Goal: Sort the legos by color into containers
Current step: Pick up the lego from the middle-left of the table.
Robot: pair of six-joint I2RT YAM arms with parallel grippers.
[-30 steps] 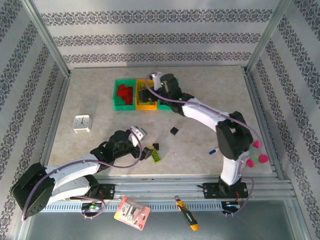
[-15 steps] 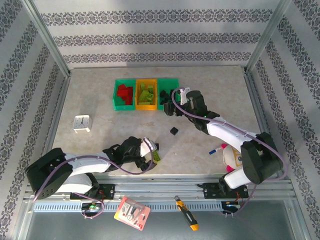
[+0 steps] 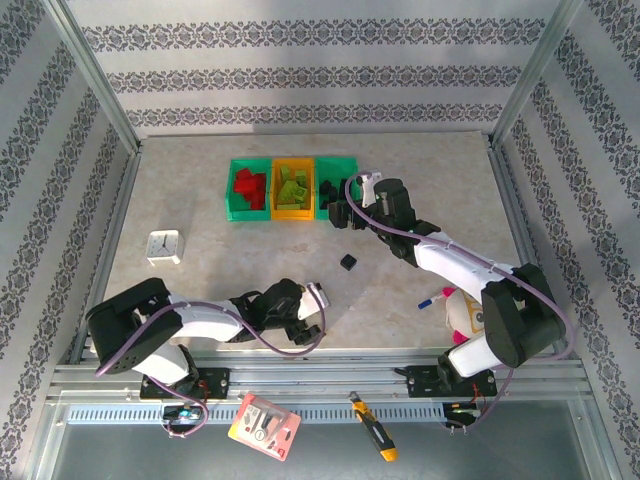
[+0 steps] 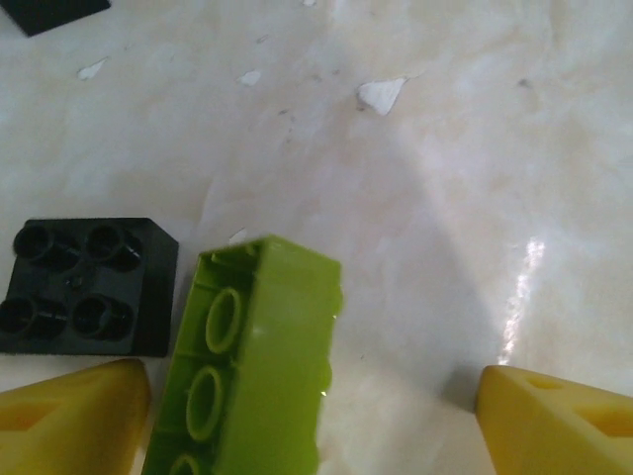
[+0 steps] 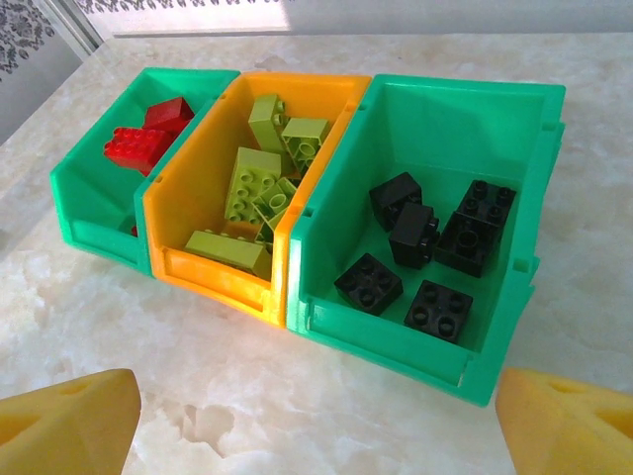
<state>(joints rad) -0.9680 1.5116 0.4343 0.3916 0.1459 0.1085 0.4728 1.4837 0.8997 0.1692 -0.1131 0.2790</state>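
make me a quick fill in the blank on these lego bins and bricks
1. The orange-yellow bin holds only ___ bricks.
2. Seen from the right wrist, the red bricks sit at the ___ end of the bin row.
3. The square brick beside the lime brick is ___.

Missing words: lime green; left; black.

The lime brick (image 4: 252, 356) and the black brick (image 4: 89, 287) looked like smooth plastic with a slight sheen. The tabletop (image 4: 445, 178) was polished, marble-patterned and reflective, with small chips. The bins (image 5: 445, 109) were shiny moulded plastic.
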